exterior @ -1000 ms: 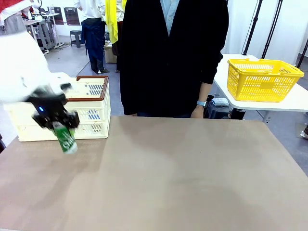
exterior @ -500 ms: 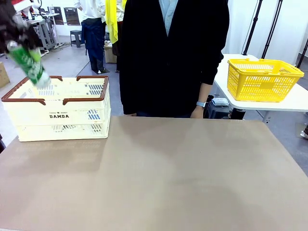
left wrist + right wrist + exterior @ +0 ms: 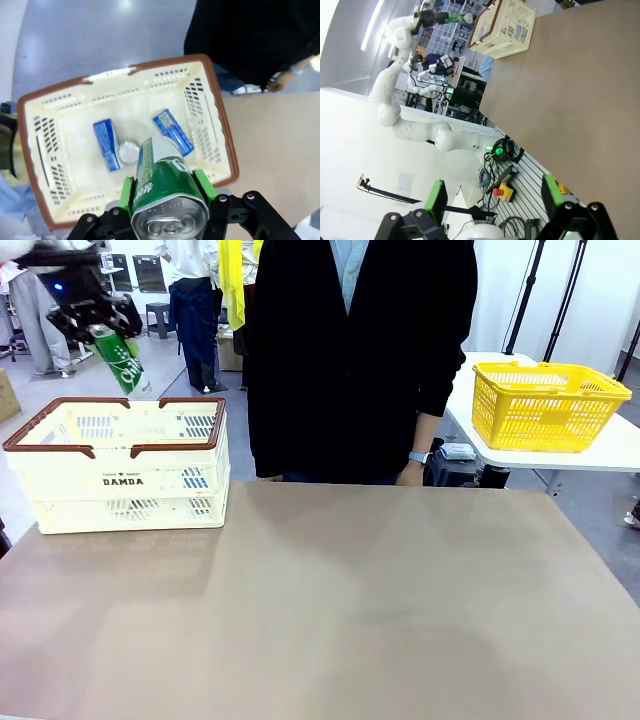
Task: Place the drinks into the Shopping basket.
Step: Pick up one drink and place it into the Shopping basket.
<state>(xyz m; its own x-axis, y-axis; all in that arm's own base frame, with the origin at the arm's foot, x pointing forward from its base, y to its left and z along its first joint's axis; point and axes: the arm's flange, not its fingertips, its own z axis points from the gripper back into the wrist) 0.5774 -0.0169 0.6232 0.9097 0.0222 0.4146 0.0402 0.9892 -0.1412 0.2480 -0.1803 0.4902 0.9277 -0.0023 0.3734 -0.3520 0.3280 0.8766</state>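
Left gripper [image 3: 100, 325], at the upper left of the front view, pinches a green can [image 3: 122, 362] between its green pads, the can's long axis tilted, its free end lowest. The Shopping basket [image 3: 170, 448] lies directly below; the left wrist view shows two blue cartons [image 3: 106, 144] on its floor. Right gripper [image 3: 492, 202] stands spread, holding nothing, well apart from the basket.

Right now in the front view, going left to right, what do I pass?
Left pincer holding a green can above the cream shopping basket → the person in black behind the table → the yellow mesh basket on the white side table.
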